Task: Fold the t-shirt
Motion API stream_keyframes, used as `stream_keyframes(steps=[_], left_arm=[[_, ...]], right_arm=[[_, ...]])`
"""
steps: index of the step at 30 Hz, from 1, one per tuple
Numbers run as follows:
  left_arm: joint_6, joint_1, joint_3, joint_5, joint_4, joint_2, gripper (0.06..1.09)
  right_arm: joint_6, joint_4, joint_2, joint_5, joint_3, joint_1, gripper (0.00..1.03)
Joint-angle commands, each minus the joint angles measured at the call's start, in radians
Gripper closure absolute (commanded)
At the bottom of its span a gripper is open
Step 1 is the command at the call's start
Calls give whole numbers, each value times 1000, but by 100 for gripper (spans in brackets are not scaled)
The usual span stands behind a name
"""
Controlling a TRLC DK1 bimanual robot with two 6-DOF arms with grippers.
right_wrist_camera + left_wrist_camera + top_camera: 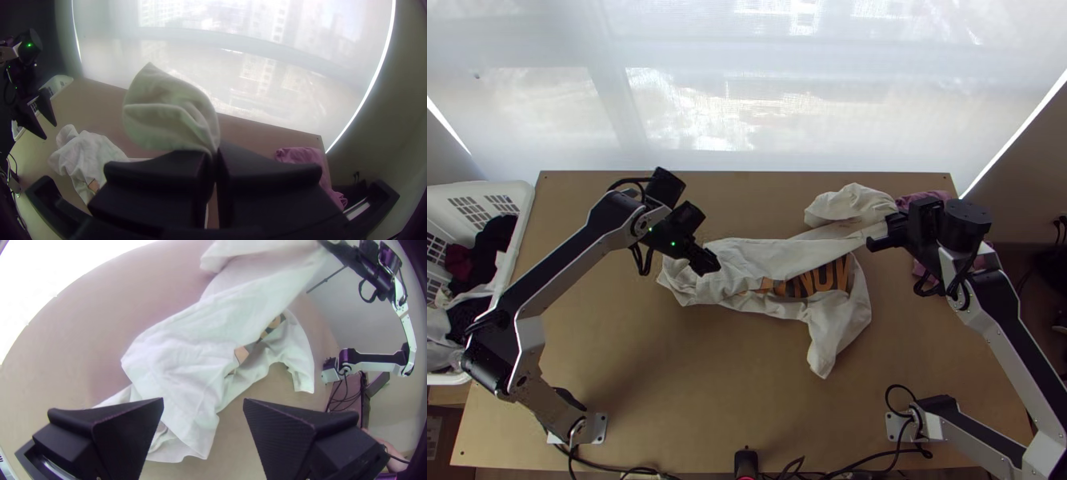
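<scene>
You're likely straightening the shirt [755, 260]; right gripper [215, 155] pinches one end; next, lower left gripper [203, 402], agape over the other.

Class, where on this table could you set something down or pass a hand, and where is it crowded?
Bare wood shows on the table between the t-shirt and the near edge, and at the far edge right of the left gripper. It's crowded at far right: the right gripper holds the t-shirt beside purple cloth.
</scene>
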State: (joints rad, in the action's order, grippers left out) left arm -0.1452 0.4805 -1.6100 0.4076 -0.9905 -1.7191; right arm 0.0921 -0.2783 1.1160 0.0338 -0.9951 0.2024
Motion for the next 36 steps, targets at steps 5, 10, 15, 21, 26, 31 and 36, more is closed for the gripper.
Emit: stream_keyframes(steps=[5, 10, 15, 21, 26, 31, 36], left_arm=[[12, -99, -97, -12, 43, -165, 21], [27, -92, -91, -16, 59, -228, 21], [59, -91, -85, -29, 113, -278, 28], [87, -91, -90, -81, 182, -306, 29], [98, -91, -100, -99, 185, -341, 29], [110, -83, -110, -98, 184, -358, 34], [116, -69, -125, -85, 174, -366, 46]], right_arm=[[-2, 4, -1, 0, 0, 5, 100], [1, 2, -1, 0, -5, 3, 100], [1, 2, -2, 0, -5, 5, 100], [1, 1, -7, 0, 3, 5, 100], [0, 1, -8, 0, 4, 5, 100], [5, 1, -7, 0, 4, 6, 100], [6, 4, -7, 0, 6, 8, 100]])
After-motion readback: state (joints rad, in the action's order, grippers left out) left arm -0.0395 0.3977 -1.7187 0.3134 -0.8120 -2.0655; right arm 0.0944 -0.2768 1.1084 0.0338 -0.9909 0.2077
